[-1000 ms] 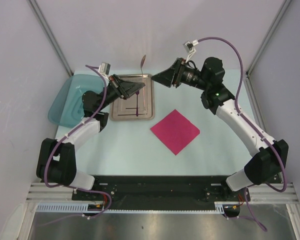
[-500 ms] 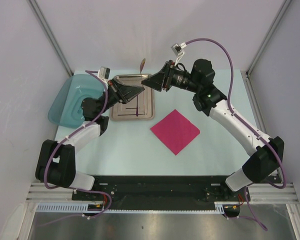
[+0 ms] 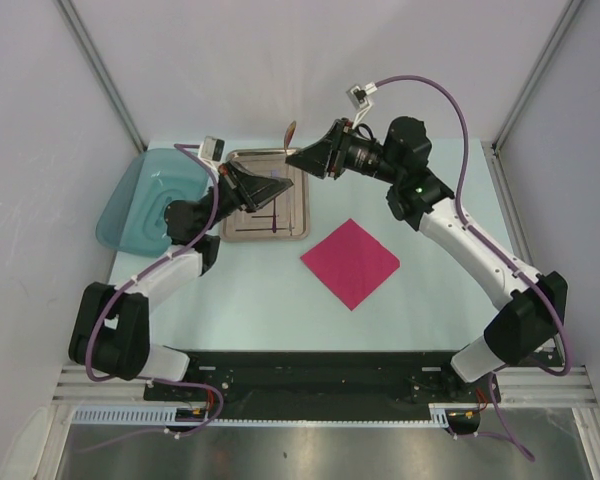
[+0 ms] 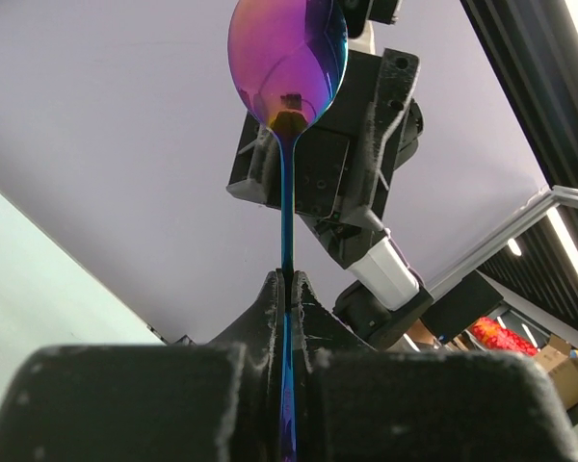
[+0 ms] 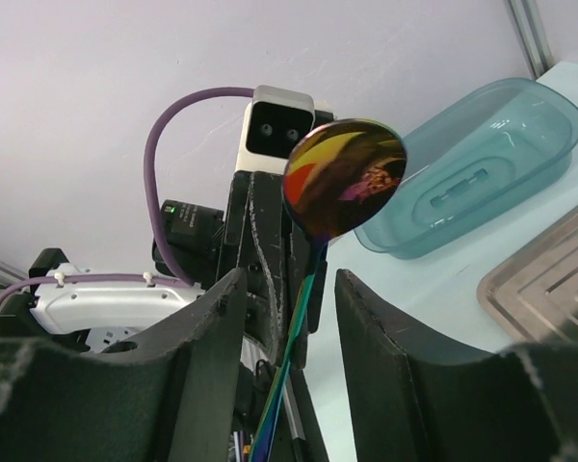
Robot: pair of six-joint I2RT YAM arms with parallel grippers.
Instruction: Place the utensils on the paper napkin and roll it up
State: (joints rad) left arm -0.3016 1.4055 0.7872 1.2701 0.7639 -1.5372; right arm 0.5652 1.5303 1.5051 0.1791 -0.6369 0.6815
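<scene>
My left gripper (image 3: pixel 284 173) is shut on the handle of the spoon (image 3: pixel 290 131), holding it upright above the steel tray (image 3: pixel 292 228). In the left wrist view the shiny spoon (image 4: pixel 287 60) rises from the left gripper (image 4: pixel 287 279). My right gripper (image 3: pixel 294 158) is open and faces it. In the right wrist view the spoon (image 5: pixel 345 178) has its handle running between the fingers of my right gripper (image 5: pixel 289 281), with a gap on each side. The purple fork (image 3: pixel 275 218) lies in the tray. The magenta paper napkin (image 3: pixel 350 262) lies flat on the table, right of the tray.
A teal translucent dish (image 3: pixel 140 200) sits left of the tray, and the dish (image 5: pixel 472 173) also shows in the right wrist view, next to the tray's corner (image 5: pixel 549 279). Both arms meet above the back of the table, near the rear wall.
My right gripper has moved left up to the spoon and its jaws have narrowed around the handle. The left gripper has shifted slightly, still holding the spoon upright.
</scene>
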